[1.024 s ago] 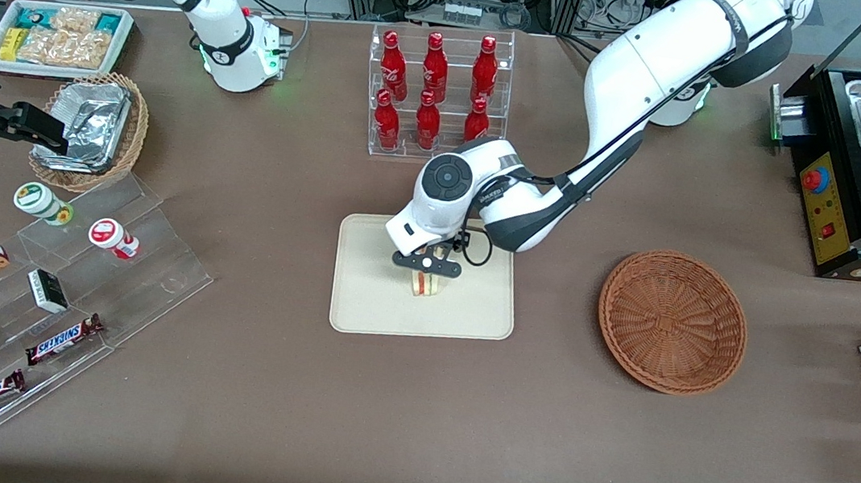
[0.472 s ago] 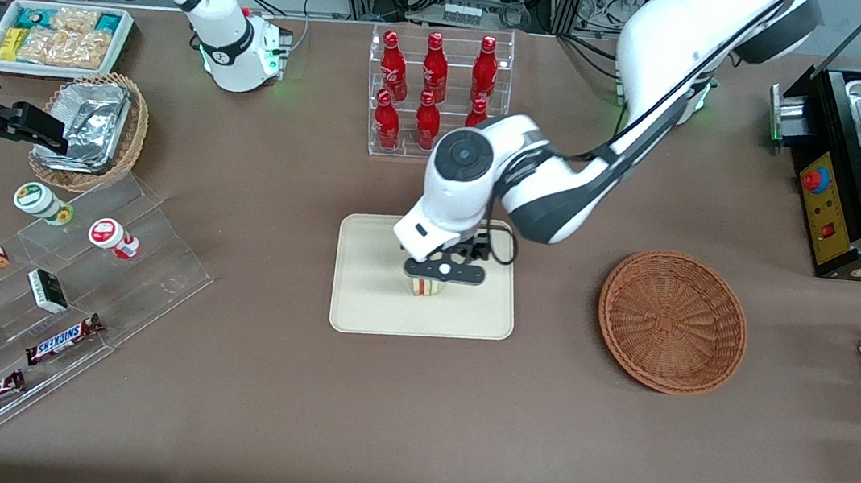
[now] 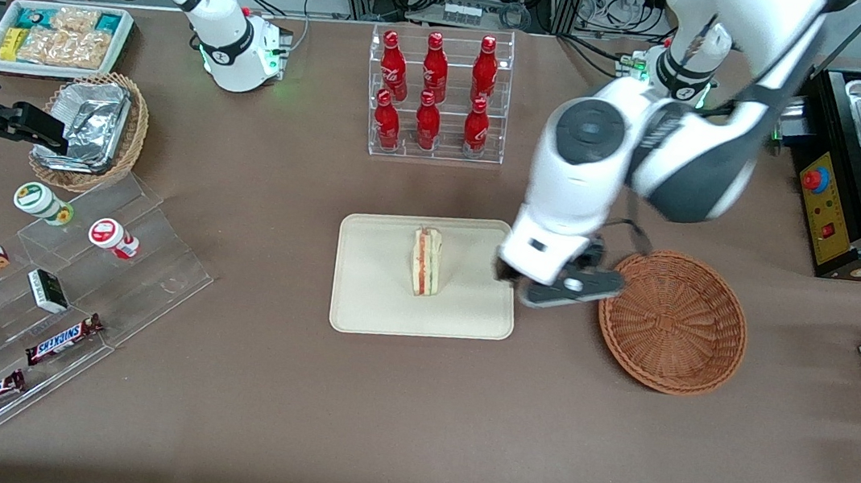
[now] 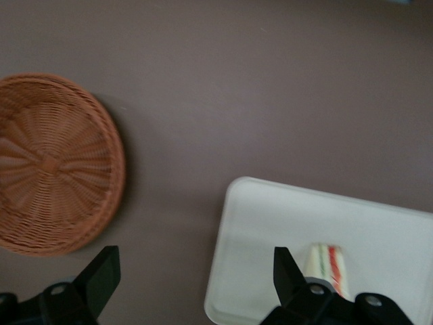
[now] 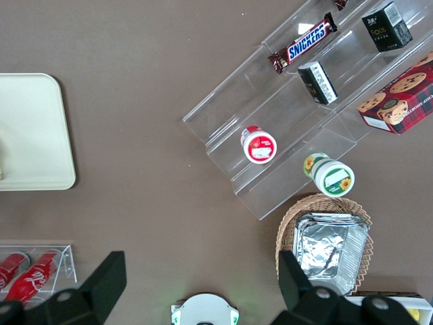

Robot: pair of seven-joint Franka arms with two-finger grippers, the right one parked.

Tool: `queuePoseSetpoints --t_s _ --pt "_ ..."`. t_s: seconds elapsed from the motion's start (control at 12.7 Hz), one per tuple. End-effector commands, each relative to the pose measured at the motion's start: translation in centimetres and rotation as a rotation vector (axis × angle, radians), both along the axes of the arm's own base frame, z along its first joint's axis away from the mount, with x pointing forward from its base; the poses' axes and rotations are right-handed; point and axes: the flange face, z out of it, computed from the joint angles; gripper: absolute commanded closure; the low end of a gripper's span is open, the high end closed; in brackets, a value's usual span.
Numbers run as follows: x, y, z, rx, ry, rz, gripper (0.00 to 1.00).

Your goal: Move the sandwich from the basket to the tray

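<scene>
- While the sandwich (image 3: pixel 426 261) stands on its edge on the cream tray (image 3: pixel 371 300), its red and green filling showing along the upper side, nothing touches it.
- Taking the tray as the landmark: the foil-lined tan wicker basket (image 3: pixel 93 130) and the clear stepped display (image 3: pixel 68 289) with Snickers bars (image 3: pixel 65 338) lie well apart from it, toward the parked arm's end of the table.
- Farther from the front camera than the tray stands a clear rack of red bottles (image 3: pixel 435 96).
- Above the tray's edge that faces the working arm's end hangs the gripper (image 3: pixel 567 288), raised off the table, its fingers (image 4: pixel 101 274) spread wide with nothing between them.
- Near the tray on that same side sits the reddish-brown woven basket (image 3: pixel 673 322), with bare table between the two; the wrist view shows its bowl (image 4: pixel 51 162) holding nothing.
</scene>
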Motion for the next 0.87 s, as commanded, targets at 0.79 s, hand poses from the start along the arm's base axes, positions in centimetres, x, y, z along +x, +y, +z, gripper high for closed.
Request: queuePoseSetpoints --t_s 0.79 --pt "0.2 20.0 8.5 -0.004 0.076 -0.037 0.00"
